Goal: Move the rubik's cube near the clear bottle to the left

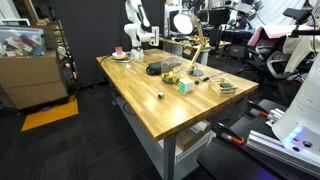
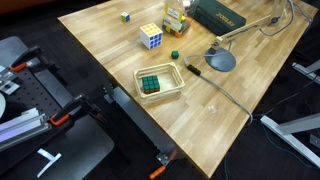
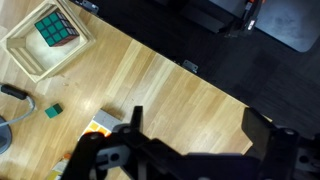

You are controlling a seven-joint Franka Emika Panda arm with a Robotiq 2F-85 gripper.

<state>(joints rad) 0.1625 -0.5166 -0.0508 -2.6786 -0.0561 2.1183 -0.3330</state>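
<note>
Flat on one face on the wooden table [image 2: 110, 60]: the rubik's cube [image 2: 150, 36], just beside the clear bottle [image 2: 176, 17] and apart from it, with a small block [image 2: 126, 16] on the other side. Free on all sides, so open to a grasp from above. Seen with green and white faces in an exterior view [image 1: 183, 86]. In the wrist view only a yellow and orange patch at the gripper's edge, probably this cube, mostly hidden.

Further off, a second cube [image 2: 152, 83] inside a shallow tray [image 2: 179, 76], well apart from the bottle and so likely not the one meant. Between tray and bottle, a small green block [image 2: 174, 55]; beside these, a desk lamp [image 2: 220, 60] with its base on the wood.

High above the table, the gripper [image 3: 195, 140]: fingers spread wide, nothing between them. Judged as the approach, with the grasp not yet made. Next, probably: centre over the cube, lower, close on two opposite faces. Worth minding: the bottle close by, easy to knock with a finger.
</note>
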